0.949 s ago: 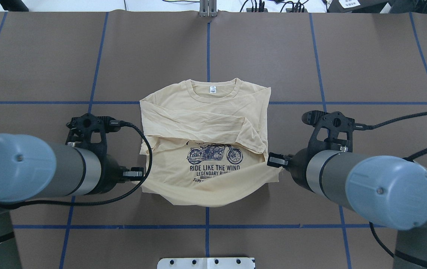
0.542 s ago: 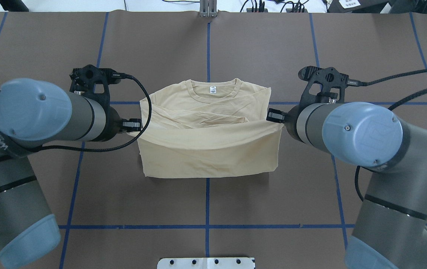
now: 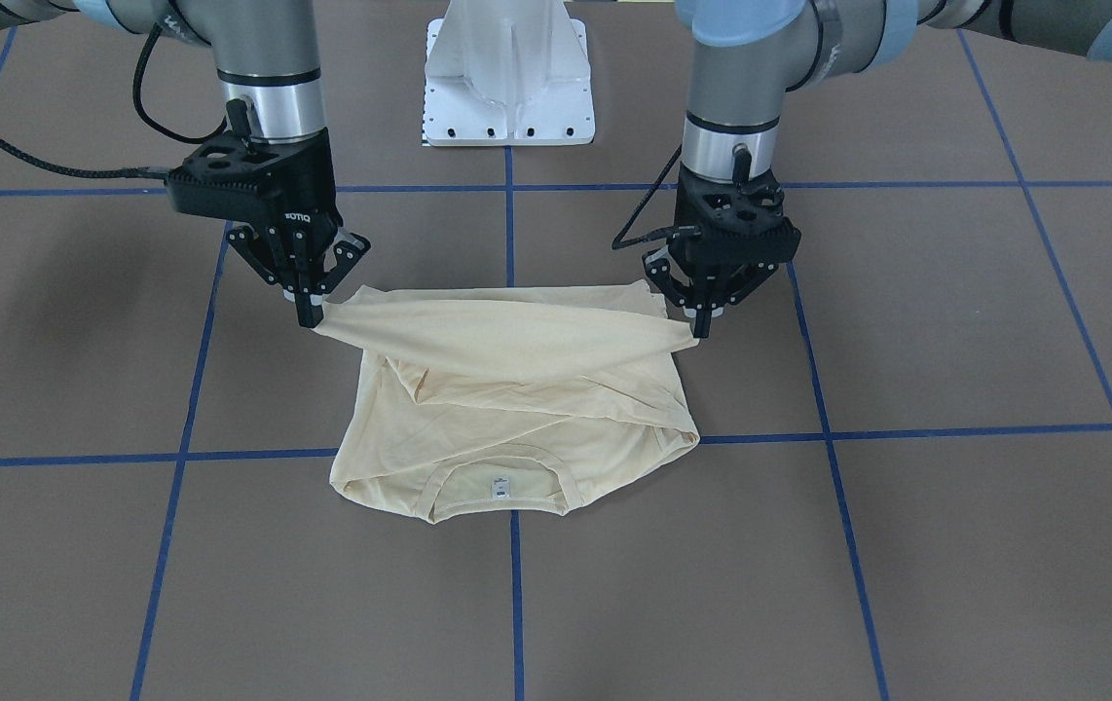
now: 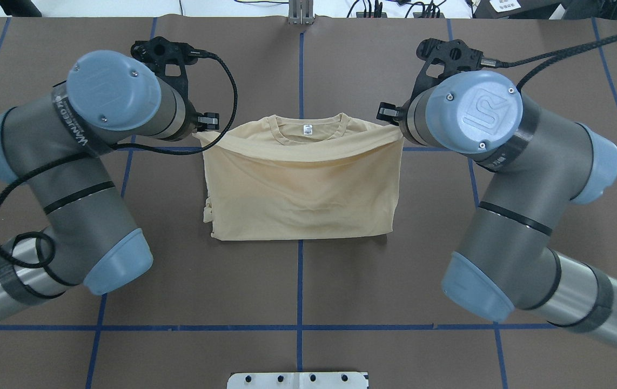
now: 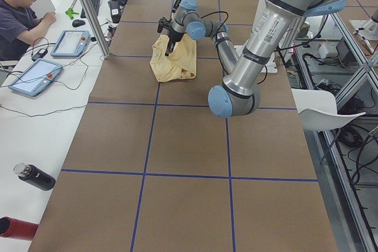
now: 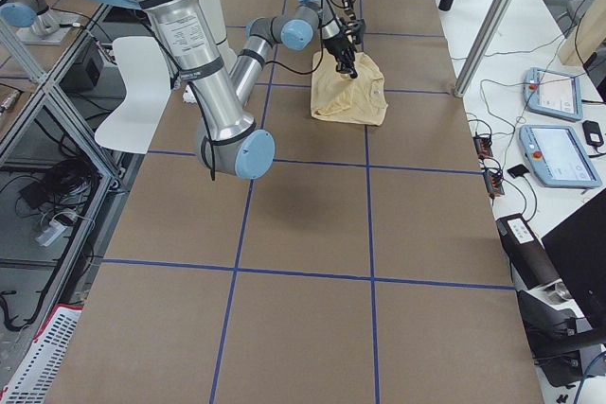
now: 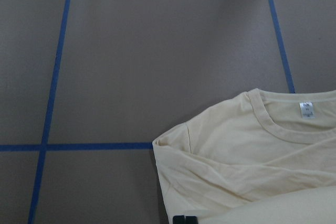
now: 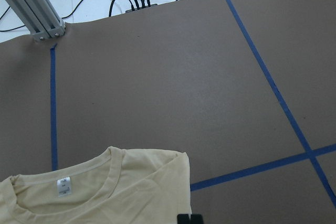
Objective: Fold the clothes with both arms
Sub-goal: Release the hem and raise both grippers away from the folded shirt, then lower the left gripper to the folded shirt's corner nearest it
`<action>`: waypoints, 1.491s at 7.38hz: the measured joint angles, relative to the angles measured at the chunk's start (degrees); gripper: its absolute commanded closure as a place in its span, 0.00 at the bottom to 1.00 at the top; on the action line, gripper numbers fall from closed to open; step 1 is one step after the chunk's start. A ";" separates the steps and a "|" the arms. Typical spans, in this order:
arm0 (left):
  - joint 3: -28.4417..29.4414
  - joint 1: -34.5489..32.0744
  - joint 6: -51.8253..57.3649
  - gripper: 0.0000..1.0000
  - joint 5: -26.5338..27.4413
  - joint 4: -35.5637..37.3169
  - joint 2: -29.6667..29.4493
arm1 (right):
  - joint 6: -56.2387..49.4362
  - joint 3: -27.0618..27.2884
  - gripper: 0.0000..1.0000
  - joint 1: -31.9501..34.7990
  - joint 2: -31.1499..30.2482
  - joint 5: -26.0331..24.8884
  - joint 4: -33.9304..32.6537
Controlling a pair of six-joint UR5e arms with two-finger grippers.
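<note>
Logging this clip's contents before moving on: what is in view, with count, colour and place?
T-shirt: one, cream-yellow, table centre, lower half drawn over towards the collar.
Neck label: one, white, inside the collar.
Table: one, brown, blue tape grid.
Pedestal base: one, white, at the robot's table edge.
Pendant tablets: two, grey-blue, side bench.
Bottle: one, black, same bench.
Operator: one, dark shirt, seated at the bench.
Left gripper: one, black, shut on the T-shirt's hem corner.
Right gripper: one, black, shut on the other hem corner.
</note>
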 measured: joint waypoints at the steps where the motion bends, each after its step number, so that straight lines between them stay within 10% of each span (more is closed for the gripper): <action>1: 4.86 -0.58 1.07 1.00 0.62 -4.26 -0.57 | -0.67 -6.15 1.00 0.87 1.81 0.47 4.66; 2: 10.11 -0.82 2.17 1.00 0.91 -8.89 -1.03 | -1.25 -12.94 1.00 1.43 3.61 0.68 9.90; 3: 15.45 -0.99 3.79 0.37 1.02 -13.43 -1.49 | -2.17 -18.37 0.56 1.96 4.88 0.93 13.72; 4: 19.19 -1.18 5.05 0.00 1.04 -16.99 -1.73 | -2.95 -22.12 0.01 2.44 5.75 1.35 15.89; 7: 19.67 -2.06 9.80 0.00 0.13 -25.47 0.51 | -7.47 -25.92 0.00 6.15 6.92 8.83 17.27; 11: 2.90 -0.43 8.29 0.00 -5.86 -27.68 14.36 | -15.51 -18.24 0.00 9.12 -2.87 15.65 23.68</action>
